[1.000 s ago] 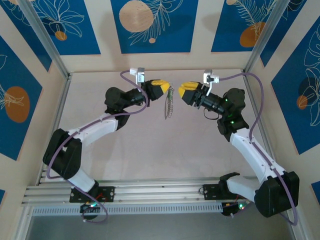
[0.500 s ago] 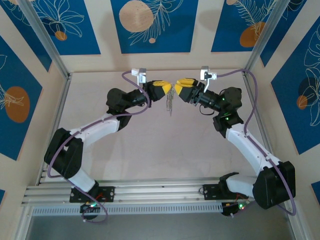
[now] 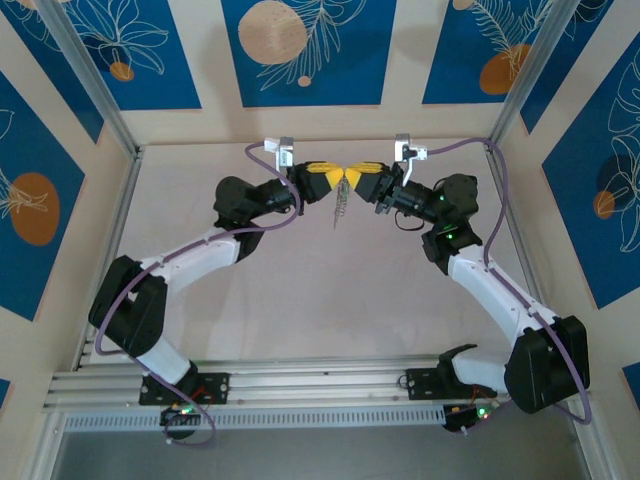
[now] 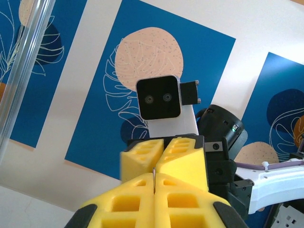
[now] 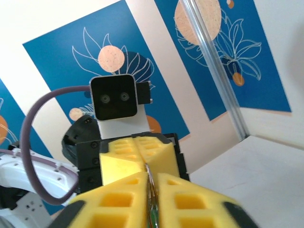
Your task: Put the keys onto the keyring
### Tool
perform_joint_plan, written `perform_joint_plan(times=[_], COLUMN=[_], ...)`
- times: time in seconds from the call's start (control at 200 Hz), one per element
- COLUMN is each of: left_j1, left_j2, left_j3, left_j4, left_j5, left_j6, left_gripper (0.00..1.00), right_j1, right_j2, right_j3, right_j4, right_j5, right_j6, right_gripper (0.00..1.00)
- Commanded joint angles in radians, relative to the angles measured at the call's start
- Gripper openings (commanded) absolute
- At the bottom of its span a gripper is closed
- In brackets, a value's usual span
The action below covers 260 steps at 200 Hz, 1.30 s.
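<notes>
Above the far middle of the worktop (image 3: 300, 300), you are seeing both arms reaching inward, their yellow tips meeting nose to nose. Your left gripper (image 3: 337, 181) is pointing right and your right gripper (image 3: 353, 180) is pointing left, the two touching or very nearly so.

The keyring (image 3: 341, 205) is hanging from that meeting point as a thin silvery loop, trailing toward the near side in the overhead view. You are not getting enough detail there to pick the keys apart from the loop, or to tell whether its low end is touching the worktop.

Your left jaws are pressing fully together, with only a sliver of metal showing in the seam between the pads in the left wrist view, so they are gripping the keyring at its top. Straight ahead of them the right arm's pads are nearly closed, with its wrist camera (image 4: 159, 97) facing back at you.

Your right jaws are still closing. In the right wrist view a thin metal strip (image 5: 151, 199) with a greenish tint is standing edge-on in the seam. You cannot tell whether that strip is part of the loop or one of the keys.
</notes>
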Motion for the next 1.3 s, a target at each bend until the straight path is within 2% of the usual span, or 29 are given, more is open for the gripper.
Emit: perform_joint_plan(times=[0.0, 0.03, 0.245, 0.315, 0.435, 0.635, 1.05, 1.19, 1.295], left_j1=[-0.017, -0.017, -0.017, -0.012, 0.003, 0.051, 0.165, 0.18, 0.185], left_j2=[0.003, 0.003, -0.007, -0.023, -0.065, -0.119, -0.096, -0.086, -0.078], left_j3=[0.037, 0.036, 0.038, 0.035, 0.028, 0.046, 0.292, 0.364, 0.392], left_j4=[0.031, 0.031, -0.008, -0.051, -0.154, -0.322, -0.84, -1.021, -1.096], left_j5=[-0.006, -0.006, -0.01, -0.007, 0.005, 0.036, 0.276, 0.329, 0.357], left_j6=[0.009, 0.01, 0.032, 0.063, 0.128, 0.19, 0.409, 0.515, 0.558], left_gripper=[0.0, 0.0, 0.0, 0.15, 0.34, 0.49, 0.58, 0.59, 0.6], right_j1=[0.007, 0.008, 0.003, -0.006, -0.025, -0.052, -0.101, -0.1, -0.101], right_j2=[0.001, 0.002, -0.002, -0.004, 0.002, 0.029, 0.075, 0.101, 0.11], right_j3=[0.015, 0.015, 0.028, 0.043, 0.082, 0.152, 0.322, 0.36, 0.363], right_j4=[0.016, 0.016, -0.031, -0.08, -0.188, -0.37, -0.725, -0.794, -0.814], right_j5=[-0.005, -0.008, -0.027, -0.038, -0.068, -0.155, -0.31, -0.326, -0.333], right_j6=[-0.008, -0.008, -0.035, -0.055, -0.089, -0.151, -0.317, -0.359, -0.37], right_gripper=[0.04, 0.0, 0.0, 0.0, 0.0, 0.0, 0.0, 0.0, 0.0])
